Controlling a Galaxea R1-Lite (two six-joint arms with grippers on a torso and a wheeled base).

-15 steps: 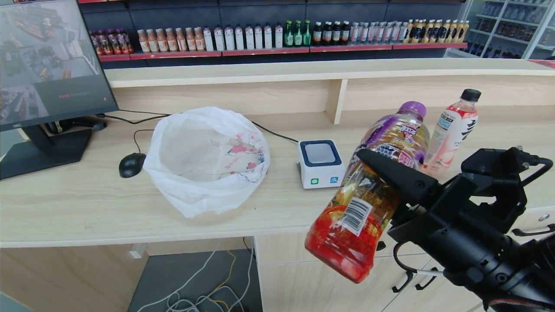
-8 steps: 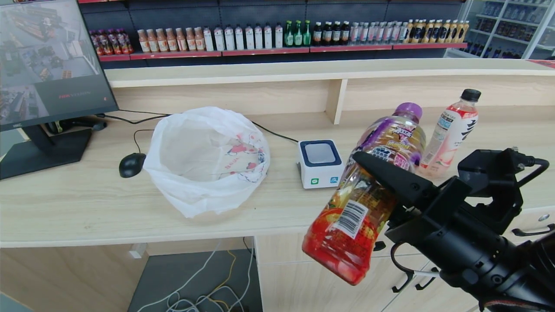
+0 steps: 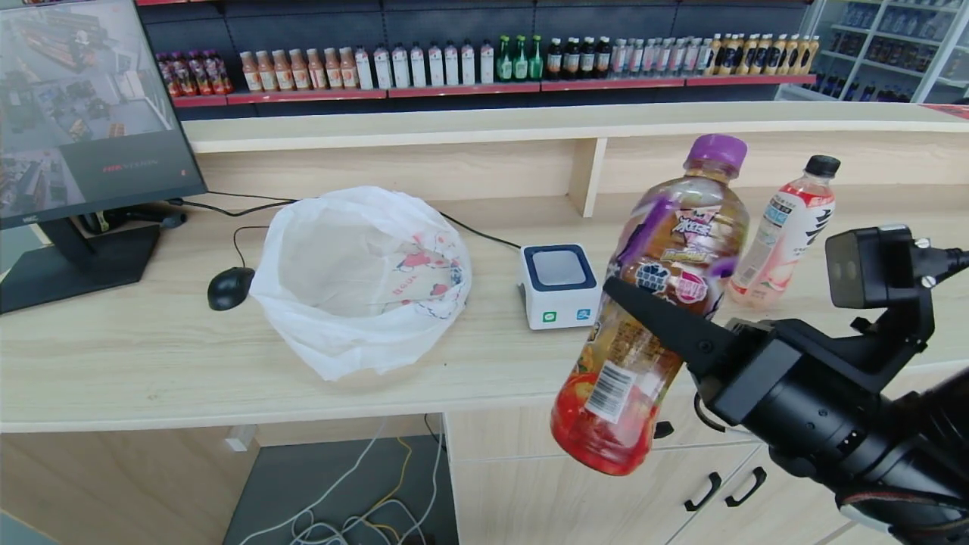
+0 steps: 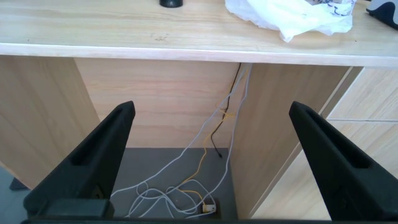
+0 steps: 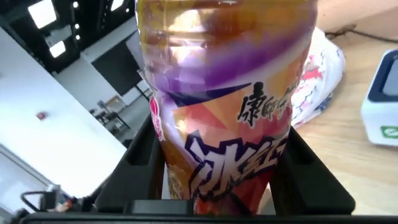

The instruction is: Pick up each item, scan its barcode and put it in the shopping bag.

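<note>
Over the front edge of the counter (image 3: 151, 356), on my right side, the right gripper (image 3: 643, 318) is pinching the juice bottle (image 3: 666, 257) around its middle. The bottle is hanging in the air, purple cap up and leaning slightly, its red base higher than the counter top. One black finger is crossing the front of the label; the right wrist view is showing a finger on each side of the bottle, pressed against it.

The barcode (image 3: 609, 381) is sitting low on the bottle and facing out toward my head camera, not toward the scanner (image 3: 559, 284). The scanner is standing on the counter just left of the bottle, window facing up. The shopping bag (image 3: 362, 276) is lying open farther left, beside the scanner. A second, peach bottle (image 3: 787, 227) is waiting upright on the counter behind my right arm.

The left gripper (image 4: 211, 109) is hanging above counter level with its fingers spread wide and nothing between them, facing the cables (image 4: 205, 155) under the counter.

Step in hand, as I am reading it: pick-up is done, scan is not yet done. The next move is calling for carrying the bottle over the scanner and rolling my wrist so the barcode is facing down at the window, without loosening the grip. Bagging is coming after that.
</note>
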